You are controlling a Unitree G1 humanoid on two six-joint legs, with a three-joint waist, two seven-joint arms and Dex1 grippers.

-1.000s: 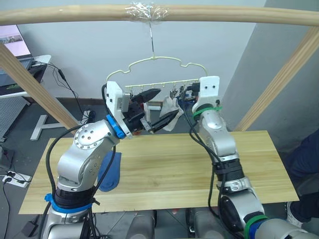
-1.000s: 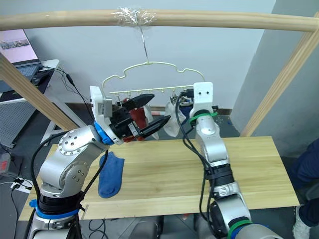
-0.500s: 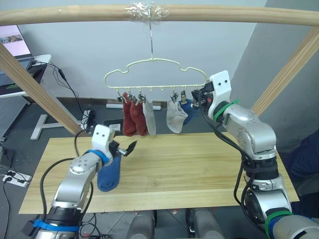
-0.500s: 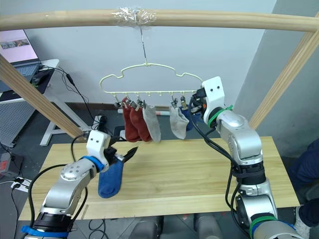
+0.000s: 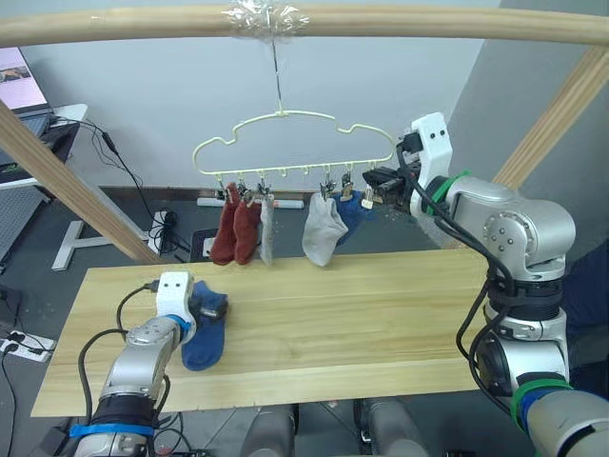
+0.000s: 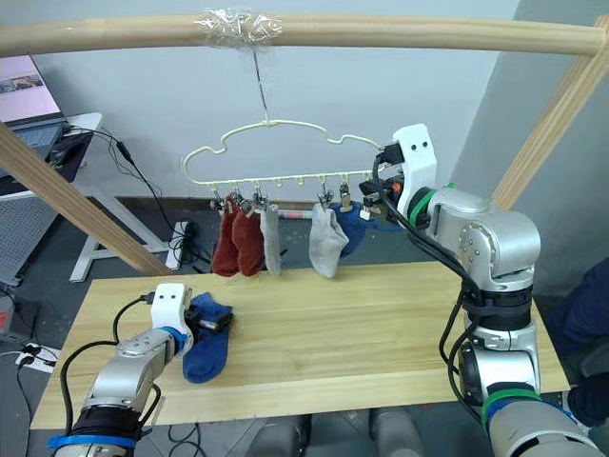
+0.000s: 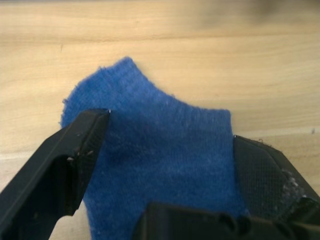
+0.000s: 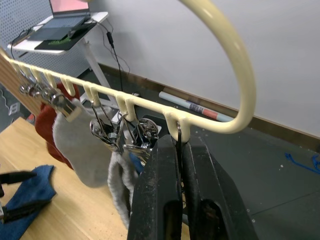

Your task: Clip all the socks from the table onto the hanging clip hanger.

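- A thick wooden pole frame (image 5: 381, 21) crosses the top of the scene, with slanted poles running down at each side. A wad of clear tape (image 5: 264, 15) wraps the top pole where the hook of the clip hanger (image 5: 285, 129) hangs.
- The clip hanger is thin, pale cream wire with a wavy top line and a straight bar carrying small metal clips.
- Five socks hang from the bar: two rust red socks (image 5: 234, 228) at the robot's left end, a light grey sock (image 5: 266, 228) just beside them, another light grey sock (image 5: 323, 231) further right, and a blue sock (image 5: 348, 211) partly hidden behind it.
- The table (image 5: 381, 305) is a long top of light yellowish wood planks with visible grain.
- The last blue sock (image 5: 203, 335) lies flat on the table near its left end. Its knit looks soft and slightly fuzzy.
- The left gripper (image 7: 165, 150) is down at this sock, its two black fingers spread apart with the sock's end between them, not pinched.
- The right gripper (image 8: 179, 165) is raised at the hanger's right end. Its fingers are pressed together on the rightmost clip (image 8: 178, 135), just below the bar.
- Behind the table are a grey floor, black cables (image 5: 119, 167), a pale wall and a side desk with a laptop (image 6: 24, 81).
- At the far right edge, part of a person in dark blue clothing (image 5: 590, 314) is visible.
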